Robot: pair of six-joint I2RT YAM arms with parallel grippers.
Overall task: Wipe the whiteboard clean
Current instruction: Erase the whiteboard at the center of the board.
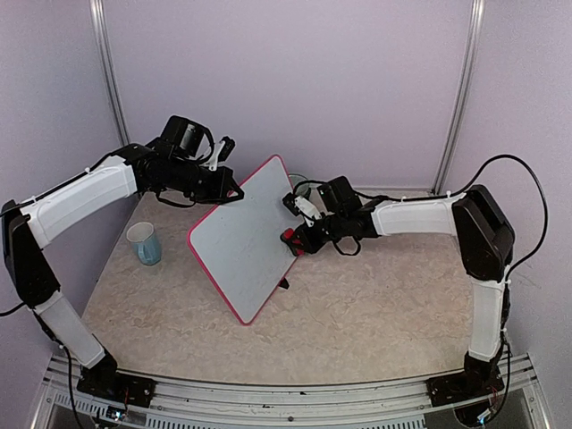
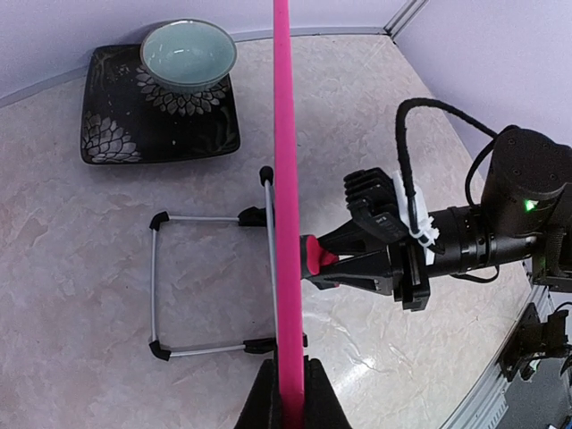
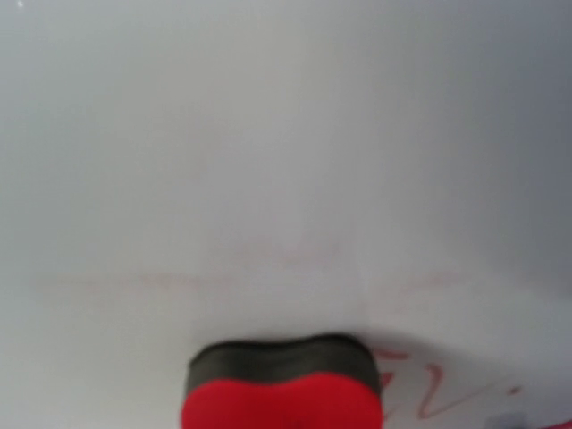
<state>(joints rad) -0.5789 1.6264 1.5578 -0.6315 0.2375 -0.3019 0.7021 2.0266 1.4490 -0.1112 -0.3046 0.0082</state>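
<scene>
The whiteboard (image 1: 246,237), white with a pink-red frame, stands tilted in the middle of the table. My left gripper (image 1: 231,192) is shut on its top frame edge; in the left wrist view the frame (image 2: 284,161) runs edge-on between my fingers (image 2: 264,402). My right gripper (image 1: 295,238) is shut on a red eraser (image 1: 289,238) with a black felt face and presses it against the board's right side, as the left wrist view also shows (image 2: 313,257). In the right wrist view the eraser (image 3: 281,389) lies on the white surface (image 3: 268,134), beside faint red writing (image 3: 438,393).
A light blue mug (image 1: 143,243) stands left of the board. Behind the board lie a wire stand (image 2: 210,286) and a black square plate (image 2: 116,125) with a pale green bowl (image 2: 188,54). Walls close in at the back and both sides.
</scene>
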